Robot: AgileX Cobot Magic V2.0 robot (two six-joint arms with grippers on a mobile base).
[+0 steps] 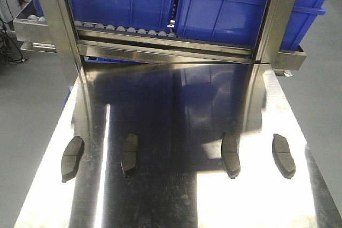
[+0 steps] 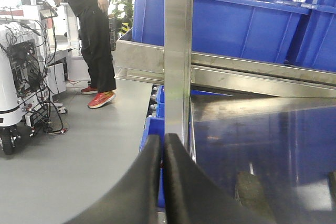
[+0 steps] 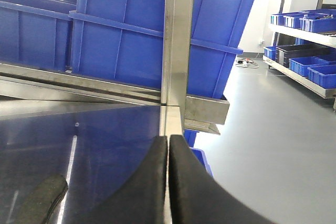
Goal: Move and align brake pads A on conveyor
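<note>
Jaws clenched and empty on both arms; pads lie inboard of each.
Front view: neither gripper shows; four brake pads A (image 1: 130,154) sit in a row on the steel tabletop (image 1: 176,105), long axes pointing toward the roller rack (image 1: 160,52), no conveyor in sight. Left wrist view: left gripper (image 2: 163,139) has fingers pressed together on nothing, and what seems the left-end pad (image 2: 254,195) lies below and right of the jaws. Right wrist view: right gripper (image 3: 168,139) is pinched closed, empty, with the right-end pad (image 3: 44,198) below and left of the jaws. Each arm looks nearer its own end of the row.
</note>
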